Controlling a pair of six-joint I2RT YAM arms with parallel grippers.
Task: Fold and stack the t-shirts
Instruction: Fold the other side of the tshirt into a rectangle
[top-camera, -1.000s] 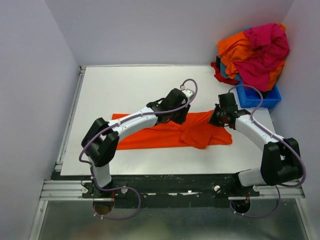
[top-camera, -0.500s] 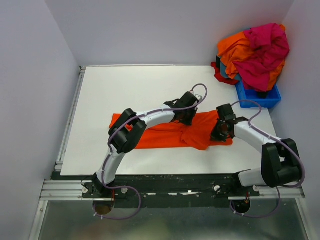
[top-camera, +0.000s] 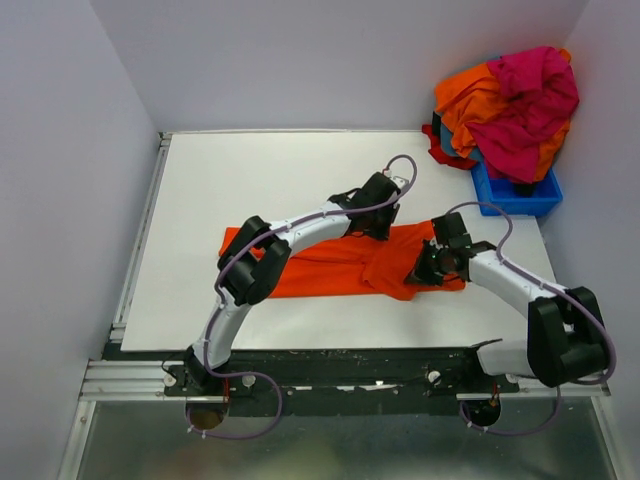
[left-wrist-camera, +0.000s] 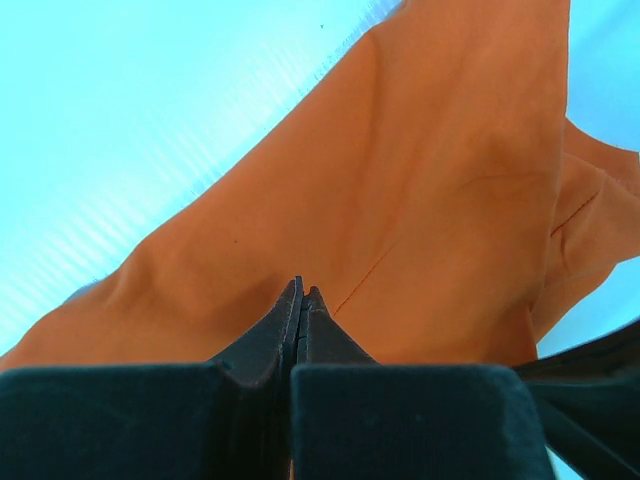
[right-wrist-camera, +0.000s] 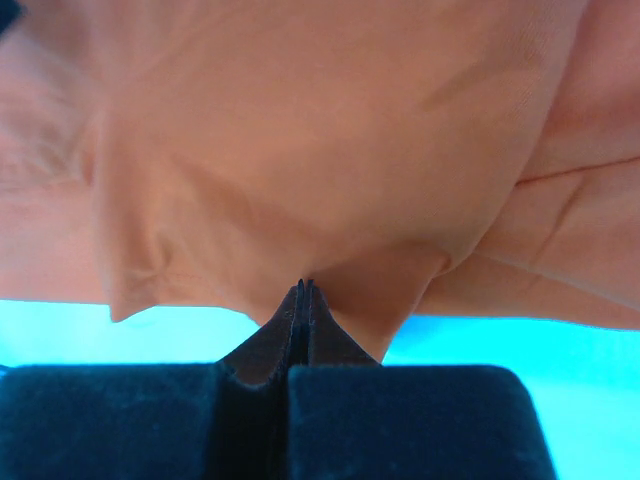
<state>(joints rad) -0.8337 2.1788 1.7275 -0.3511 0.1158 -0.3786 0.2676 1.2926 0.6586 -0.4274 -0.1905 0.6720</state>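
Note:
An orange t-shirt (top-camera: 310, 270) lies stretched left to right across the white table (top-camera: 250, 180). My left gripper (top-camera: 376, 228) sits at the shirt's far edge, right of its middle. In the left wrist view its jaws (left-wrist-camera: 303, 290) are shut, with the tips in plain view over the orange cloth (left-wrist-camera: 420, 180). My right gripper (top-camera: 425, 272) is at the shirt's right end. In the right wrist view it (right-wrist-camera: 306, 285) is shut on nothing, over the cloth (right-wrist-camera: 300, 130), which lies on the table.
A heap of orange, magenta and red t-shirts (top-camera: 510, 100) spills over a blue bin (top-camera: 520, 197) at the back right corner. White walls close the table on the left, back and right. Both arm bases stand at the near edge.
The left arm has stretched farther right along the shirt's far edge and its jaws have closed there. The right gripper has shifted slightly toward the near side, still shut and holding nothing.

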